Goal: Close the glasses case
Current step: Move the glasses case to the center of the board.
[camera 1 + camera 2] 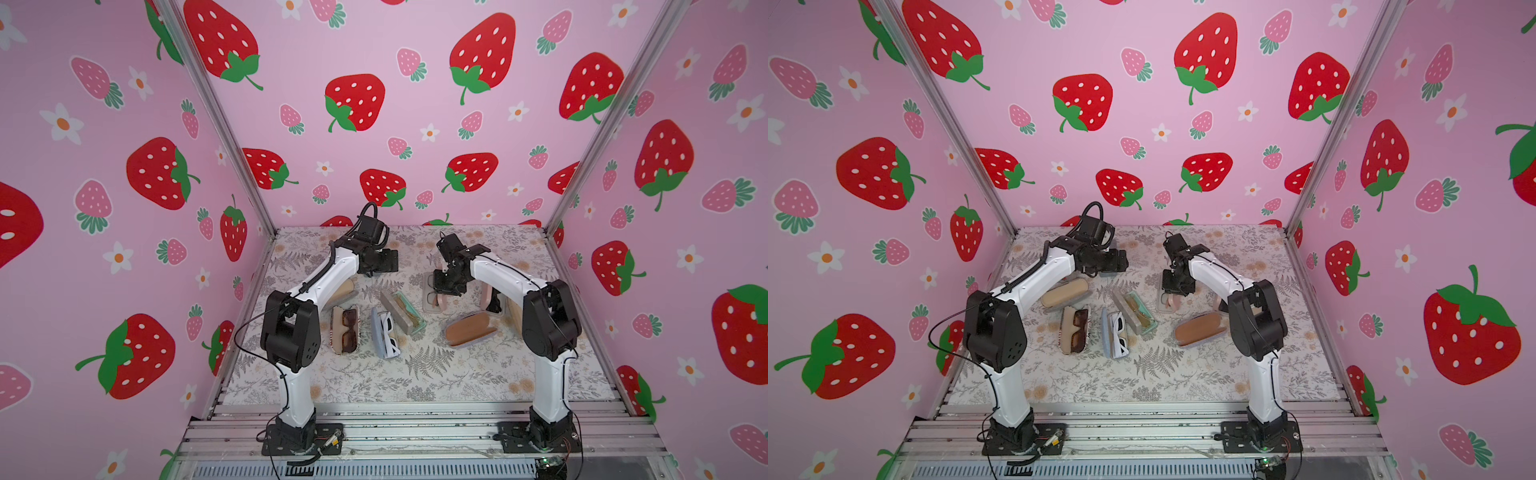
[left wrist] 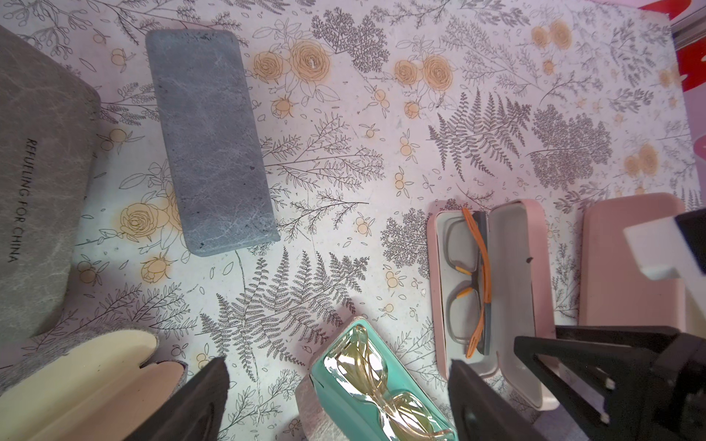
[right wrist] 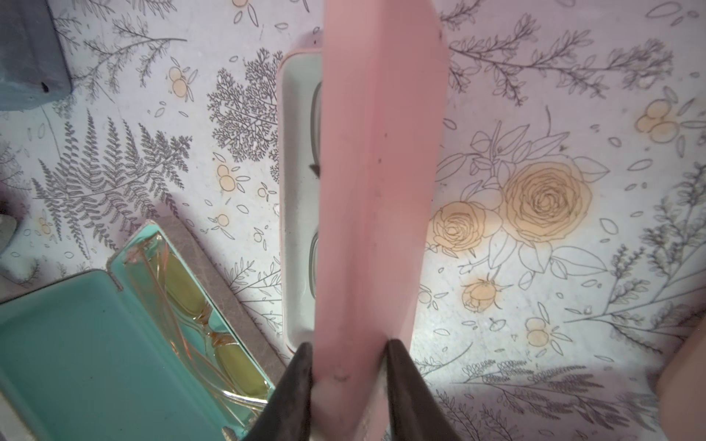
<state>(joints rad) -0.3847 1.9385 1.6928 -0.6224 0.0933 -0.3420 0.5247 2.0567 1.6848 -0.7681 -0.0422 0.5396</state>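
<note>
Floral mat (image 1: 415, 374): fills the lower middle of both top views, and both arms hide part of it.
Right arm (image 1: 507, 274): in both top views it covers part of another open case. The left wrist view shows this case's pink lid at centre right, one corner cut off.
Left gripper (image 2: 338, 361): jaws wide, nothing between them. Only two dark fingers show, at the frame's bottom edge.
Right gripper (image 3: 347, 343): jaws narrow, clamped on the raised lid of the pink glasses case (image 3: 382, 191). Only the finger ends show, at bottom centre.
Pink glasses case (image 1: 428, 301): right of centre in both top views, largely under the right gripper and hard to make out.
Glasses (image 2: 485, 275): lying in the tray, whole in the left wrist view. In the right wrist view the upright lid hides all but slivers of rim.
</note>
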